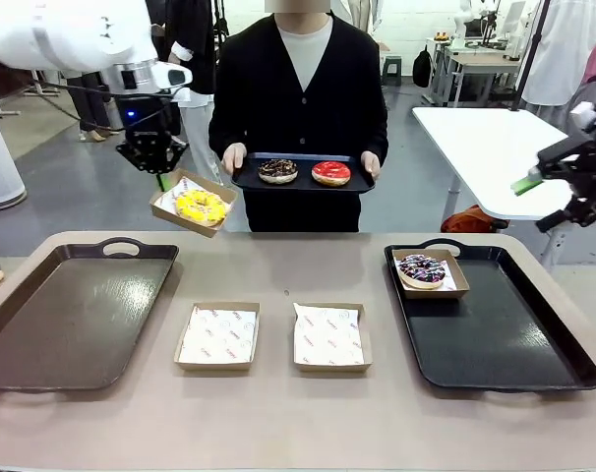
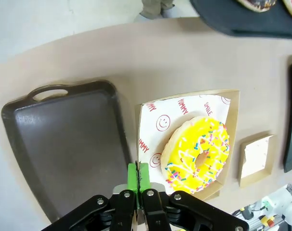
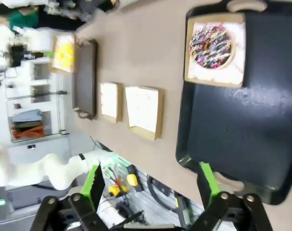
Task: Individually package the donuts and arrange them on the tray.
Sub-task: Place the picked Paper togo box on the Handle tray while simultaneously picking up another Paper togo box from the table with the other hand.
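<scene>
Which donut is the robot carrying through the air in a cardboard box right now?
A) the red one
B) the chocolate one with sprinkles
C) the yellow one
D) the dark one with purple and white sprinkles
C: the left claw is pinched shut on the edge of a box that hangs above the table's far side, and the yellow donut lies in it.
</scene>
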